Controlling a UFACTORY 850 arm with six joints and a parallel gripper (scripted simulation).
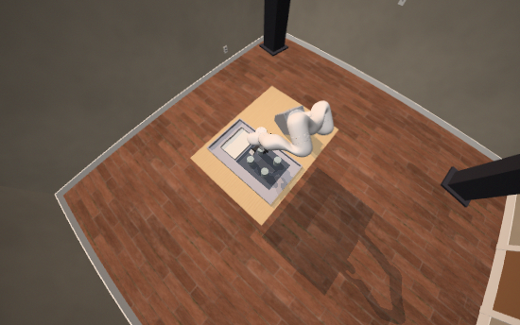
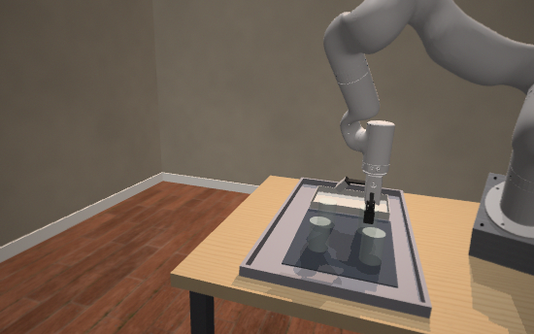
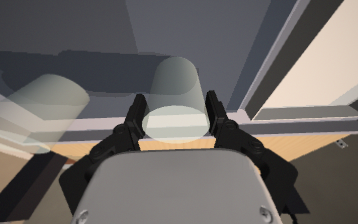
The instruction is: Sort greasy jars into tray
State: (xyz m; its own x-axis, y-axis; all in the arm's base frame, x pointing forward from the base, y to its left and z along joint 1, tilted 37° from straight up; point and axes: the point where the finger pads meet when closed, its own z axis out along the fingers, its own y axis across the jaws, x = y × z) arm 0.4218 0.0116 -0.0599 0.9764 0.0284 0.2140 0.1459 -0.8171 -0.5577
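Evidently held the pincer point(image 1: 255, 149) point(image 2: 369, 214) point(image 3: 176, 101) closed on one glass jar point(image 1: 261, 150) point(image 3: 177, 82), gripping its sides, presumably to squeeze-test for unseen grease. Had that jar mouth down on the mat point(image 1: 270, 181) point(image 2: 340, 257) point(image 3: 200, 25) between the fingers, with the tray point(image 1: 234, 144) point(image 2: 350, 210) point(image 3: 320, 55) beside the pincer, probably for greasy ones.

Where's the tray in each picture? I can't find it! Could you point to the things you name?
Top: the pale tray point(image 1: 234, 144) point(image 2: 340, 210) point(image 3: 310, 55) is just left of the middle, at the mat's upper-left end.
Exterior: right of the middle, at the mat's far end.
Wrist: upper right, cut off by the picture's edge.
Shared landmark: the dark mat point(image 1: 270, 182) point(image 2: 340, 243) point(image 3: 200, 30), right beside it every time.
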